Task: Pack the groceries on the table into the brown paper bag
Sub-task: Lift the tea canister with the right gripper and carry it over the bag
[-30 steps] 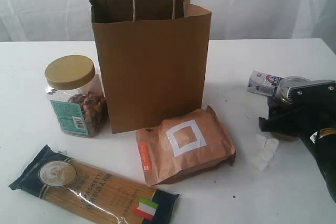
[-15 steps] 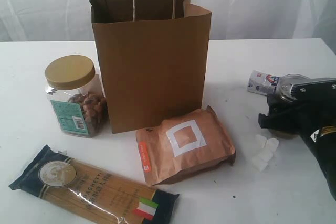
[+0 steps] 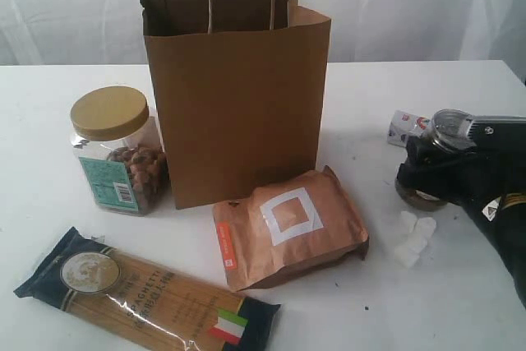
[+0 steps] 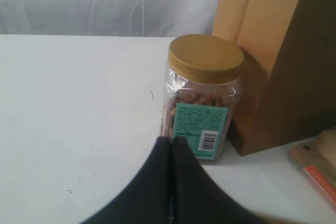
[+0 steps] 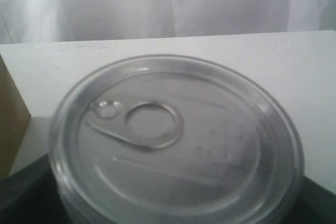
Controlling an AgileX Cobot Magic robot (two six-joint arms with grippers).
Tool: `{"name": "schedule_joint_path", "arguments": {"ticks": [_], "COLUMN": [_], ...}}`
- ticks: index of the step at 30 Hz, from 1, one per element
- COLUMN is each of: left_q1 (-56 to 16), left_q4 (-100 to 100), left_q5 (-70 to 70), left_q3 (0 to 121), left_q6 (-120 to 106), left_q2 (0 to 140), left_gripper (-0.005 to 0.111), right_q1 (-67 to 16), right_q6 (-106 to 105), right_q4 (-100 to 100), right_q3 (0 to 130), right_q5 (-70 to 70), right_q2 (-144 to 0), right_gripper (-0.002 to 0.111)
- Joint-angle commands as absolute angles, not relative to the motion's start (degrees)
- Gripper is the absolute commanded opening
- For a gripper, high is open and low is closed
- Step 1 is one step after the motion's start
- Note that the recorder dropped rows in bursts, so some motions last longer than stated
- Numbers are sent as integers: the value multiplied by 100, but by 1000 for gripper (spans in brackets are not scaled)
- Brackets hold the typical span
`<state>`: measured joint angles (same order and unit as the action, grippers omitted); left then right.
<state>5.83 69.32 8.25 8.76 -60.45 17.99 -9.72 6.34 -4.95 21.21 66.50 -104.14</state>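
**The dark silver-lidded jar (image 3: 446, 125) clasped by the right gripper (image 3: 423, 174) at the right of the table (image 3: 49, 121)**

In the exterior view the right gripper was seen with its jaws set wide and closed about the body of the dark silver-lidded jar. The jar was tilted, with its lid leaned toward the right of that view and its base toward the middle. Whether the base touched the table could not be told. In the right wrist view the top of the dark silver-lidded jar (image 5: 173, 140), with its ring pull, filled most of the picture. Dark parts of the jaws were seen low at either side of it.

The small white-blue carton (image 3: 407, 127) lay just behind the jar and was partly hidden by it. The marshmallows (image 3: 413, 238) were gathered in a small cluster on the table just in front of the gripper.

The brown paper bag (image 3: 238, 96) stood upright at the middle of the table, with its mouth open and its handles raised. The nut jar (image 3: 119, 150) stood upright just beside the bag on the left; whether the two touched could not be told. The copper pouch (image 3: 288, 228) lay flat just in front of the bag. The spaghetti packet (image 3: 144, 289) lay flat at the front left, set slantwise and apart from the bag.

In the left wrist view the left gripper (image 4: 171, 141) was seen closed, its fingers pressed together with nothing between them. It was pointed toward the nut jar.
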Motion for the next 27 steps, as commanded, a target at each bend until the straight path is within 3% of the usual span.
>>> {"name": "schedule_joint_path", "arguments": {"ticks": [1, 11, 24, 27], "left_q1": [539, 539, 539, 539], "left_q4": [6999, 6999, 6999, 6999], "left_q5": [861, 861, 861, 861], "left_q3": [851, 851, 851, 851], "left_q6": [-6035, -6035, -6035, -6035], "left_q2": [1762, 1762, 1762, 1762], "left_gripper": [0, 0, 0, 0], "right_q1": [-953, -953, -953, -953], "right_q6": [822, 900, 924, 924], "right_q4": [-231, -251, 301, 510], "right_q3": [2114, 2198, 4038, 4586], "right_q5": [6996, 6818, 3837, 3675], "right_q2": [-10248, -9093, -7874, -7884], "right_gripper": [0, 0, 0, 0]}}
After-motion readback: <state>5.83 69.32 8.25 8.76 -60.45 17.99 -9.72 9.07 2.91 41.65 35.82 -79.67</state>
